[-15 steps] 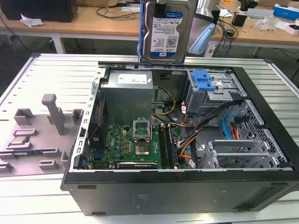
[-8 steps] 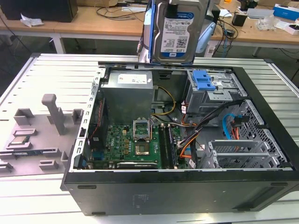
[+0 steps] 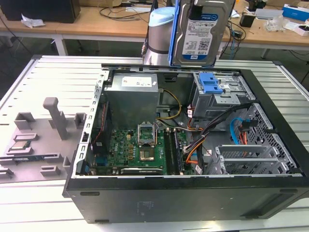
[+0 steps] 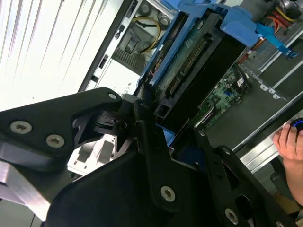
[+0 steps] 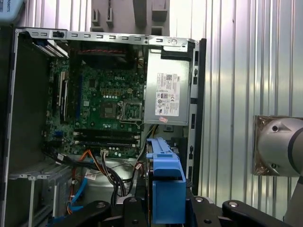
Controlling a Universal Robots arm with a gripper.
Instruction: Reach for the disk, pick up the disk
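Note:
The disk [image 3: 200, 31] hangs upright above the back of the open computer case [image 3: 270, 159], its silver body, white-and-blue label and blue carrier frame facing the exterior view. In the second wrist view my black gripper [image 4: 156, 116] is shut on the edge of the disk [image 4: 199, 52]. In the first wrist view the disk's blue carrier [image 5: 165, 182] stands between the gripper's fingers [image 5: 128, 208], high over the case interior.
Inside the case lie a green motherboard [image 3: 140, 147], a grey power supply [image 3: 133, 94] and a drive cage with a blue tab [image 3: 211, 84]. A grey fixture plate [image 3: 43, 135] sits on the exterior view's left. A person's hand [image 4: 289, 137] is near the case edge.

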